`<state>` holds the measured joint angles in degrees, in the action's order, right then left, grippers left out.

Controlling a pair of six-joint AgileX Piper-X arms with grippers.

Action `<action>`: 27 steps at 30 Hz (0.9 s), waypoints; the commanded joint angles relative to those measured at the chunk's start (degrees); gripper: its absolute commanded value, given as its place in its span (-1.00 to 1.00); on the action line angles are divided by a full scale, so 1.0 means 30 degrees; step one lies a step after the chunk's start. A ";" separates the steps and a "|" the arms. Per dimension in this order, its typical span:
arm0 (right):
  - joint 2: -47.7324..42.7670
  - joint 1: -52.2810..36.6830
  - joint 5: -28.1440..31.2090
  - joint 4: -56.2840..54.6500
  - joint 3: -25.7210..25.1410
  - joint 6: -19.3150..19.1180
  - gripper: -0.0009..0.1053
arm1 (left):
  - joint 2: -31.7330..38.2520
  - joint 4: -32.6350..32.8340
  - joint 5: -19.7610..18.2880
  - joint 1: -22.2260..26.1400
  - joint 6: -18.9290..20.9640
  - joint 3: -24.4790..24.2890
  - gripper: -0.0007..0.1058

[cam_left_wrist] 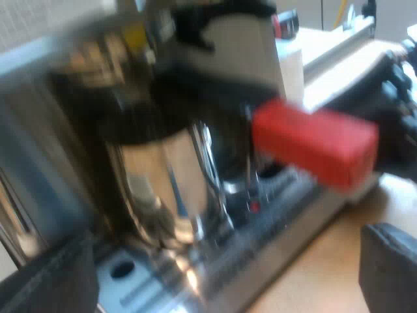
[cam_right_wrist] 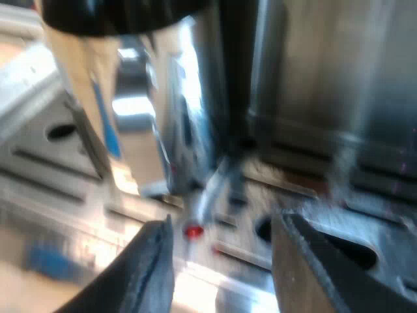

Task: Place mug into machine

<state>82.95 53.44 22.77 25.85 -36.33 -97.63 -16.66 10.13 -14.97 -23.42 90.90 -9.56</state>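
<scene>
- The mug point(cam_left_wrist: 159, 186) is finished in mirror-bright silver metal; a black band is carried around its top; thin blue streaks are reflected on its wall
- The handle end point(cam_left_wrist: 315, 147) of the holder is coloured a plain, bright red
- The drip tray point(cam_right_wrist: 78, 195) is finished in pale silver; it is patterned with dark slots and round holes; a small red dot point(cam_right_wrist: 192, 230) is seen on it
- The espresso machine point(cam_right_wrist: 313, 65) is clad in dull grey steel
- The desk point(cam_left_wrist: 319, 277) is coloured a light wood tan
- The left tool point(cam_left_wrist: 225, 267) and the right tool point(cam_right_wrist: 221, 261) are coloured black
</scene>
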 commanded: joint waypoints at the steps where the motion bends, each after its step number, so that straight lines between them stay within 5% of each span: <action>1: -0.1118 0.0262 0.0215 -0.1404 -0.0039 0.0023 -0.25 | 0.0372 -0.0183 0.0056 -0.0089 0.0189 -0.0637 0.56; 10: -0.4678 0.1636 0.0208 -0.2698 -0.0129 0.0023 -0.34 | 0.2280 0.3773 0.0056 -0.0089 0.0630 -0.3174 0.56; 15: -0.5444 0.3050 0.0910 -0.2698 -0.0789 -0.0091 -0.99 | 0.3004 0.4294 -0.0447 -0.0089 0.0714 -0.4770 0.56; 27: -0.3928 0.3422 0.3191 -0.2698 -0.4794 -0.0091 -0.98 | 0.3057 0.6583 -0.0809 -0.0089 0.1318 -0.7355 0.56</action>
<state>70.61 63.61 31.90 17.31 -49.66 -97.63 -7.86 30.07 -17.10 -23.42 94.18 -31.09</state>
